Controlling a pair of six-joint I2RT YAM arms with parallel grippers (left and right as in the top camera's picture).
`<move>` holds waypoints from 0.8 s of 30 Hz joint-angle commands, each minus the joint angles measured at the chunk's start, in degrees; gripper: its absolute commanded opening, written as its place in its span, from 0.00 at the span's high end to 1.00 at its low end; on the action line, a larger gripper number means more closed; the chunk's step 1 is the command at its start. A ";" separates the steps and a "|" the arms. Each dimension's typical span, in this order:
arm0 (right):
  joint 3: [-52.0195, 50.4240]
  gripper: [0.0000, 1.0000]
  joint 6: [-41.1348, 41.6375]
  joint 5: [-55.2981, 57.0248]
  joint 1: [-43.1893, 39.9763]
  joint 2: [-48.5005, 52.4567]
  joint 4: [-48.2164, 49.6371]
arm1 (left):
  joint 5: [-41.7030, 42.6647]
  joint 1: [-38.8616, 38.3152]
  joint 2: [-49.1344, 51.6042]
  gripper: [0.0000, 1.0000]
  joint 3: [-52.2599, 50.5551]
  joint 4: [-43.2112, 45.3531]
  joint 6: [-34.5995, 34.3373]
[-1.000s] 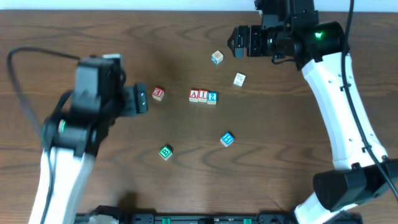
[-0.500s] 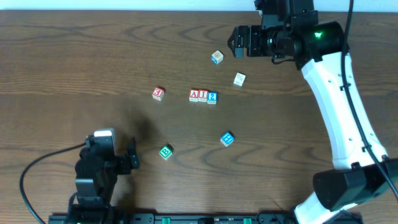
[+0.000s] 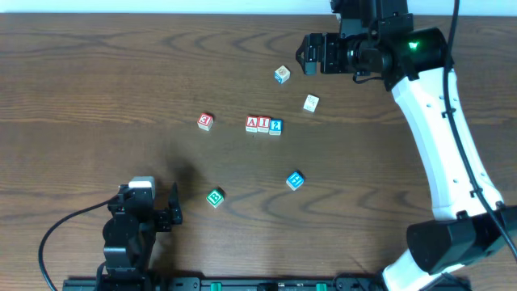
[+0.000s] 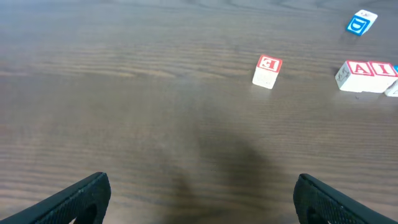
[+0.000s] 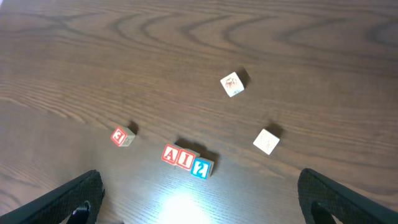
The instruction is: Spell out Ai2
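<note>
The A cube [image 3: 252,124], I cube [image 3: 263,124] and blue 2 cube [image 3: 276,126] stand touching in a row reading A I 2 at the table's middle. They also show in the right wrist view as the A cube [image 5: 170,155], I cube [image 5: 185,159] and 2 cube [image 5: 200,167], and partly in the left wrist view, the A cube [image 4: 357,69] and I cube [image 4: 383,69] at the right edge. My left gripper [image 3: 173,206] is open and empty at the near left. My right gripper [image 3: 307,54] is open and empty at the far right, high above the table.
A red E cube [image 3: 205,121] lies left of the row. A green cube [image 3: 215,197] and a blue H cube [image 3: 295,180] lie nearer the front. Two more cubes [image 3: 281,75] [image 3: 311,103] lie at the back near my right gripper.
My left arm has drawn back from near the E cube to the near left of the table. The right arm and all the cubes have stayed still.
</note>
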 commanded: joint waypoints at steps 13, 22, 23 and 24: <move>0.72 0.01 -0.55 0.17 -0.02 0.24 0.00 | 0.87 0.24 -3.98 0.05 -1.09 0.04 3.04; 0.72 0.01 -0.55 0.17 -0.02 0.24 -0.02 | 0.87 0.24 -3.98 0.05 -1.09 0.04 3.04; 0.72 0.01 -0.55 0.17 -0.02 0.24 0.00 | 0.87 0.24 -3.98 0.05 -1.09 0.04 3.04; 0.72 0.01 -0.55 0.17 -0.02 0.24 0.00 | 0.87 0.24 -3.98 0.05 -1.09 0.04 3.04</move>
